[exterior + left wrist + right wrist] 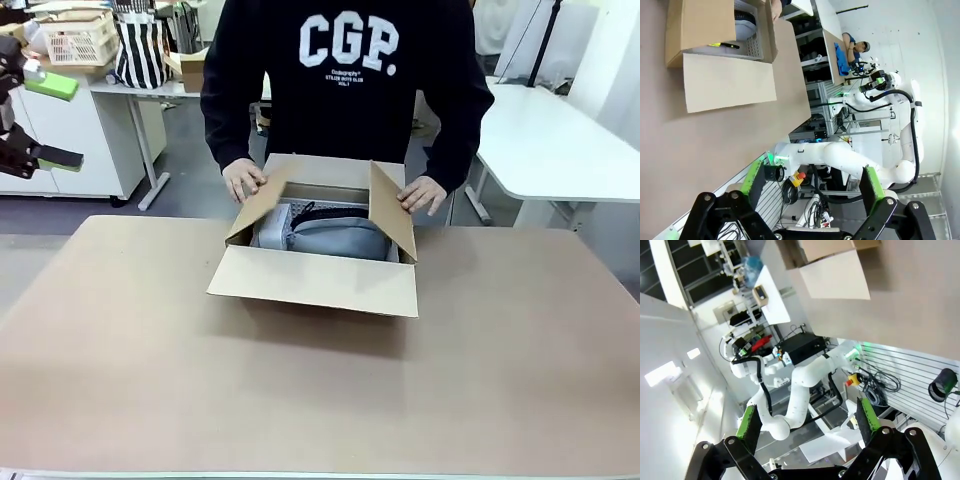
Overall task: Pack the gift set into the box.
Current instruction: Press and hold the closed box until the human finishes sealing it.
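Our left hand hangs raised at the left of the front view, fingers spread wide with nothing between them. How far across the bench it reaches we cannot tell. Our right hand is also spread and empty, and looks out past the bench edge.

From the left hand, the box lies to the right and lower down, with a long bare stretch of bench between them. It sits mid-bench toward the far edge, its long axis running left to right along the person's side. The near flap is folded out flat toward us. The two end flaps stand tilted, each held by one of the person's hands. Inside, a grey soft bag lies along the box's length.

We judge packing to be nearly done, with the flaps left to close. The near flap's free edge faces us and spans the long side, so it would have to be lifted from our side. Both our hands are well apart from it. The box looks larger in the left wrist view, so we take the left as the nearer, without certainty.
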`<action>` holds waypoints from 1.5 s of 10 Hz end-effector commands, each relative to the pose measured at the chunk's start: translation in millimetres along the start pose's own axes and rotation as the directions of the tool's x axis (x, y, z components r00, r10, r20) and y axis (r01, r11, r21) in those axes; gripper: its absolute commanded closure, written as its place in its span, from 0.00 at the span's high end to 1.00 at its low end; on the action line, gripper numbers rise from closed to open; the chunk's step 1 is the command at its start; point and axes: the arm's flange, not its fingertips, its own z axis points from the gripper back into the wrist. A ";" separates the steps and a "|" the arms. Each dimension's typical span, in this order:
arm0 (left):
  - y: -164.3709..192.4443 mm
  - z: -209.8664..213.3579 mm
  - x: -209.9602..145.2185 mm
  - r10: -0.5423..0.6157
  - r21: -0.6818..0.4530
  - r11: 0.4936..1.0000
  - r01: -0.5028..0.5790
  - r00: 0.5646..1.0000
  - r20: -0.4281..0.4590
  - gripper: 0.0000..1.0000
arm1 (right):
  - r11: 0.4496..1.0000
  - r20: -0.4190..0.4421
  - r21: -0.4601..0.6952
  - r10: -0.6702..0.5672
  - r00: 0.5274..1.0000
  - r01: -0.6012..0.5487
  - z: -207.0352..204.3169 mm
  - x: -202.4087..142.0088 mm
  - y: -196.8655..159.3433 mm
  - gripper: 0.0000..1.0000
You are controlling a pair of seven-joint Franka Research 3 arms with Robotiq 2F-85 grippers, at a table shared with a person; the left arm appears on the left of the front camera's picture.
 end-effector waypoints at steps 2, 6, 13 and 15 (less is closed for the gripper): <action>0.0 4.1 0.9 -0.013 -0.001 1.000 0.012 1.000 -0.016 1.00 | 1.000 -0.008 -0.004 0.005 1.000 -0.005 2.1 -1.6 1.7 1.00; 0.0 4.1 0.9 -0.013 -0.001 1.000 0.012 1.000 -0.016 1.00 | 1.000 -0.008 -0.004 0.005 1.000 -0.005 2.1 -1.6 1.7 1.00; 0.0 4.1 0.9 -0.013 -0.001 1.000 0.012 1.000 -0.016 1.00 | 1.000 -0.008 -0.004 0.005 1.000 -0.005 2.1 -1.6 1.7 1.00; 0.0 4.1 0.9 -0.013 -0.001 1.000 0.012 1.000 -0.016 1.00 | 1.000 -0.008 -0.004 0.005 1.000 -0.005 2.1 -1.6 1.7 1.00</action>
